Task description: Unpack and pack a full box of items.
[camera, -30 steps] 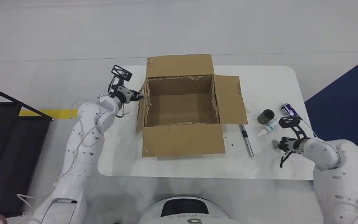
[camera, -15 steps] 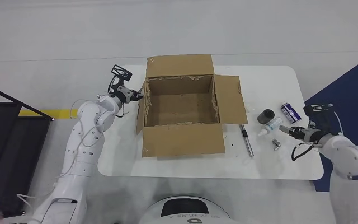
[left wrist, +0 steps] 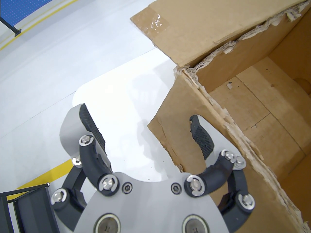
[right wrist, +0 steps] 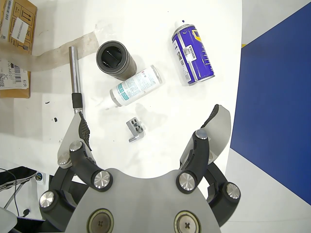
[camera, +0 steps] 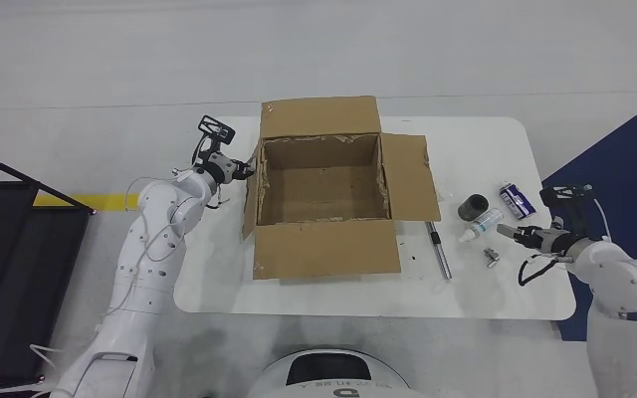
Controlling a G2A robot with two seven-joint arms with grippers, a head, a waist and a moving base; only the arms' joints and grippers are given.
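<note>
The open cardboard box (camera: pixel 323 194) stands mid-table with its flaps spread. My left gripper (camera: pixel 235 168) (left wrist: pixel 138 120) is open at the box's hanging left flap (left wrist: pixel 184 112), whose corner lies between its fingers. To the right of the box lie a metal rod (camera: pixel 439 249) (right wrist: pixel 75 78), a dark cylinder (camera: pixel 473 208) (right wrist: pixel 115 60), a white bottle (camera: pixel 481 223) (right wrist: pixel 136 86), a blue spray can (camera: pixel 514 198) (right wrist: pixel 193 54) and a small metal bracket (camera: pixel 491 257) (right wrist: pixel 135 128). My right gripper (camera: pixel 510 232) (right wrist: pixel 149 115) hangs open just right of the bracket, holding nothing.
The white table (camera: pixel 468 289) ends close to the right of the items, with a blue floor area (right wrist: pixel 274 98) beyond. A strip of tape (right wrist: pixel 60 52) trails from the box's right flap (camera: pixel 410 177). A black rack (camera: pixel 30 249) stands left of the table.
My right gripper has drawn back to the right from over the bracket toward the table's edge, then held still. The left arm has not moved.
</note>
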